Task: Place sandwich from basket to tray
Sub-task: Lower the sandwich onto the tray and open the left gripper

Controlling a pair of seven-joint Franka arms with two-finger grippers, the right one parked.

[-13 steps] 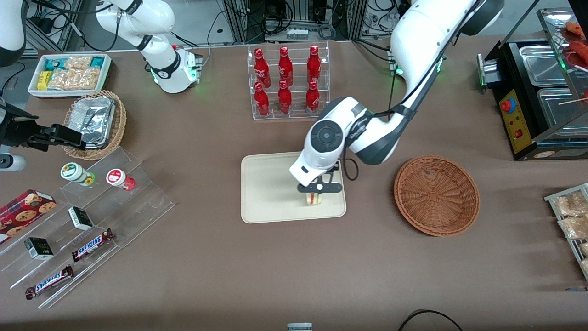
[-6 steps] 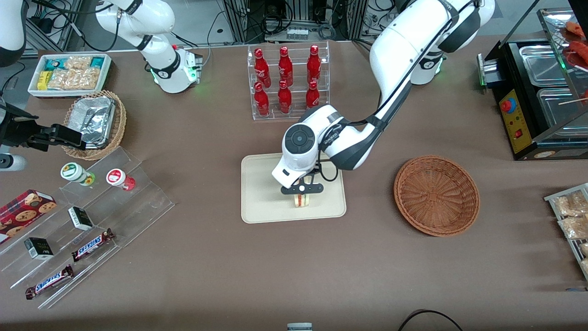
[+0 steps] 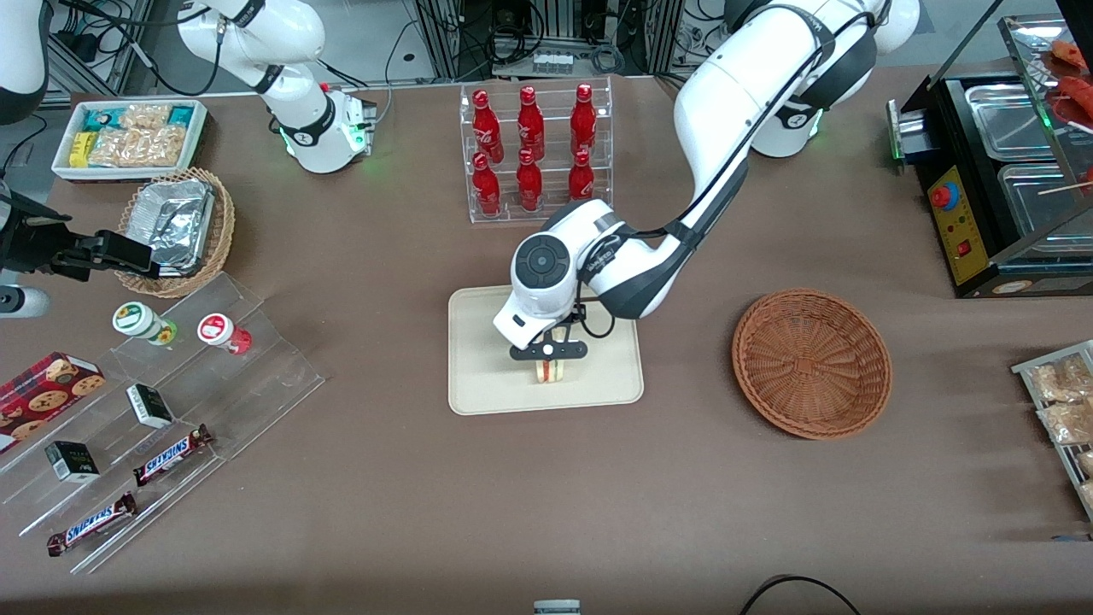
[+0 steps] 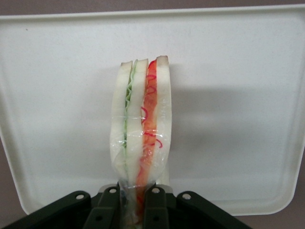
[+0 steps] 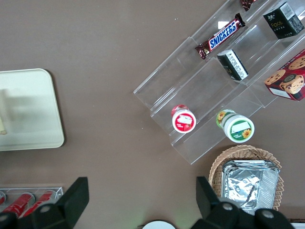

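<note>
The sandwich (image 3: 549, 371) (image 4: 141, 129) is a wrapped wedge of pale bread with green, white and red filling along its cut edge. My gripper (image 3: 549, 358) (image 4: 136, 202) is shut on one end of it, directly above the middle of the cream tray (image 3: 487, 376) (image 4: 238, 86). The wedge stands on edge, and I cannot tell whether it touches the tray floor. The reddish-brown woven basket (image 3: 811, 362) sits beside the tray toward the working arm's end of the table, with nothing in it.
A clear rack of red bottles (image 3: 534, 154) stands farther from the front camera than the tray. Toward the parked arm's end are an acrylic stepped display (image 3: 171, 410) with snacks, a tan foil basket (image 3: 175, 229) and a white snack bin (image 3: 130, 137).
My gripper has carried the sandwich across the tray toward the parked arm's end, from near the tray's basket-side edge to about its middle.
</note>
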